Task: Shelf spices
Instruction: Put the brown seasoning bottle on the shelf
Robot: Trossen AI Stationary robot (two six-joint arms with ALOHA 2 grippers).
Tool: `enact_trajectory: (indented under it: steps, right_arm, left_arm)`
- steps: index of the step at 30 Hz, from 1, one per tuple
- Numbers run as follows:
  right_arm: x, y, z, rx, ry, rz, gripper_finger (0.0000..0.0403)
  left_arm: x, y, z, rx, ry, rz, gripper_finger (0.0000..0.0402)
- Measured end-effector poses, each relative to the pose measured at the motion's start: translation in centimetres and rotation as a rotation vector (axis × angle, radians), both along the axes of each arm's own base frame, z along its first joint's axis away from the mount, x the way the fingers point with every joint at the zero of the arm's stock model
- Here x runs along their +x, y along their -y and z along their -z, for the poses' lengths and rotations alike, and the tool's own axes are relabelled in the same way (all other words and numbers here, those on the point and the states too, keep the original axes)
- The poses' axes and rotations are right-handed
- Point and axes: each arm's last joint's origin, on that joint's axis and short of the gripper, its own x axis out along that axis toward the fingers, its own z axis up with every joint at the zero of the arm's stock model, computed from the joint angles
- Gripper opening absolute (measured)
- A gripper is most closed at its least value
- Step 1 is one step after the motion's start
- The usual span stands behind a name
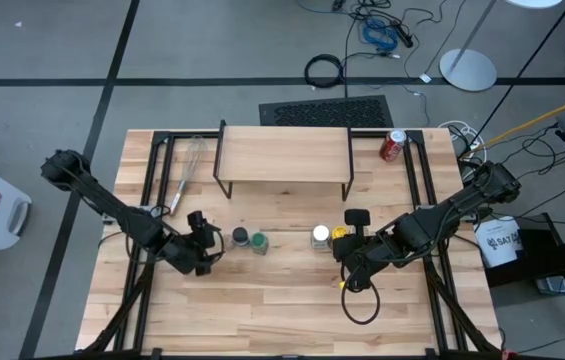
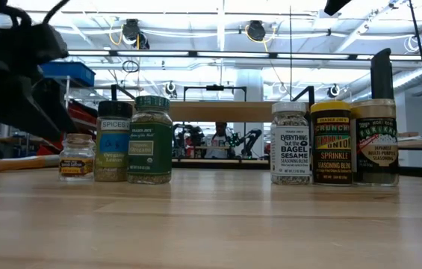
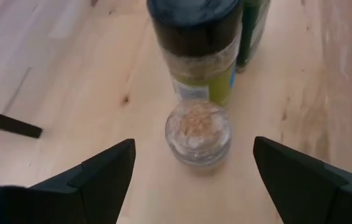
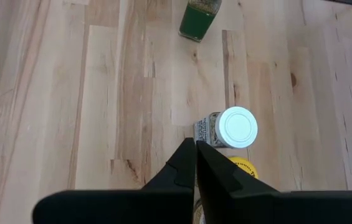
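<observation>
Six spice jars stand upright on the table in front of the shelf point(image 1: 282, 158), a light-wood board on black legs. On the left are a small clear jar point(image 3: 198, 132), a dark-lidded jar point(image 3: 194, 43) and a green-lidded jar point(image 2: 151, 140). On the right are a white-lidded jar point(image 4: 237, 128), a yellow jar point(image 2: 331, 143) and a dark jar point(image 2: 376, 142). My left gripper point(image 3: 194, 152) is open and low, one finger on each side of the small clear jar, apart from it. My right gripper point(image 4: 195, 147) is shut, pointing down beside the white-lidded jar.
A red can point(image 1: 392, 146) stands at the far right corner of the table, and a wire whisk point(image 1: 188, 168) lies left of the shelf. The near half of the wooden tabletop point(image 1: 262, 310) is bare. Cables and a lamp base lie on the floor beyond.
</observation>
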Motion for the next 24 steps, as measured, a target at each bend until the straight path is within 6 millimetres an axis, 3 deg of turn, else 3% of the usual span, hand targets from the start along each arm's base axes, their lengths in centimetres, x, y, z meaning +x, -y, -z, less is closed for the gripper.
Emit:
enact_trajectory:
  steps: [12, 24]
  right_arm:
    - [0.1, -0.1, -0.1, -0.002, 0.010, -0.013, 0.0000]
    - [0.1, -0.1, -0.1, -0.005, 0.010, -0.018, 0.0000]
  left_arm:
    - [0.6, -1.1, 0.8, -0.046, -0.001, 0.050, 0.0333]
    - [1.2, -2.1, 0.8, -0.061, -0.022, 0.073, 0.0270]
